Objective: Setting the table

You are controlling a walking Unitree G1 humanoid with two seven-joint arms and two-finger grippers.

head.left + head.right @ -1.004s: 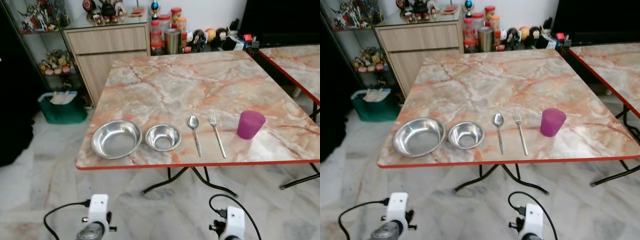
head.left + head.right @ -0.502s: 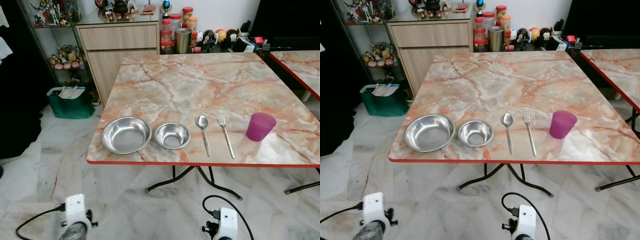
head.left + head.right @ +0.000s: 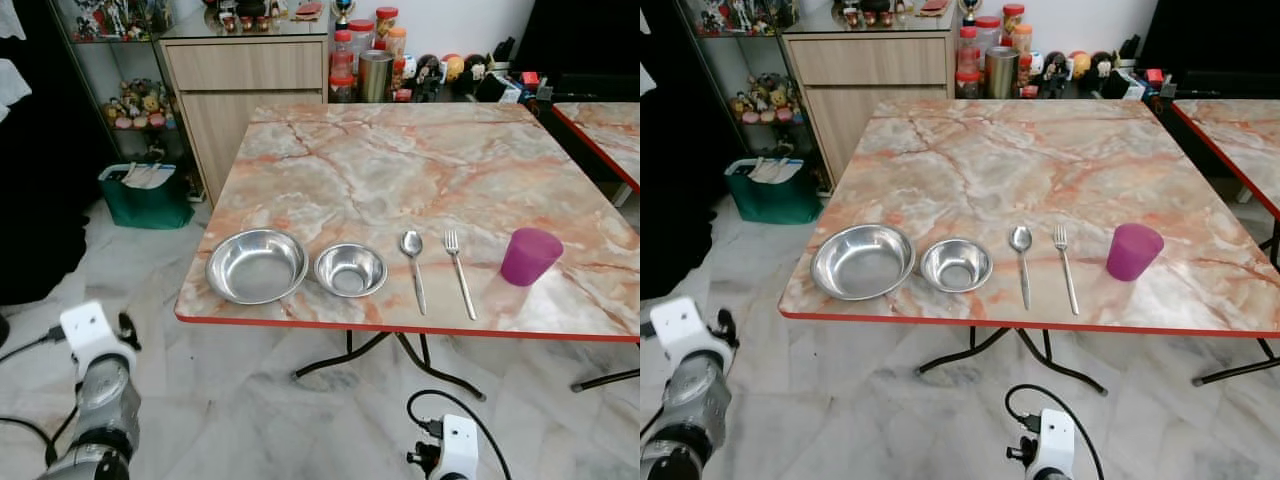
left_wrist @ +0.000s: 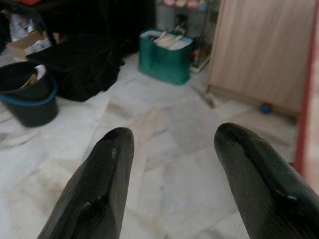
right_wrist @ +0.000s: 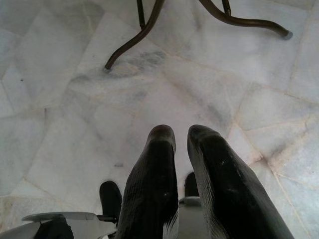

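Fingers of left gripper (image 4: pixel 172 149) spread wide, empty, over floor. Right gripper (image 5: pixel 182 137) fingers nearly pressed together, aimed at floor. Only right gripper below marble-patterned red-edged table (image 3: pixel 400 170). Large steel bowl (image 3: pixel 257 266) ahead-left, probably nearer left arm; purple plastic cup (image 3: pixel 529 256) far right. Steel fork (image 3: pixel 458 272) long axis points away from robot.

table (image 3: pixel 420 160) far half bare | near edge lined: bowls (image 3: pixel 257 266), spoon (image 3: pixel 412 262), fork (image 3: pixel 458 270), cup (image 3: pixel 529 256)

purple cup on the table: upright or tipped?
Upright. The purple plastic cup stands on its base on the marble-pattern table, its open rim facing up, to the right of the steel fork. Contents: cannot tell.
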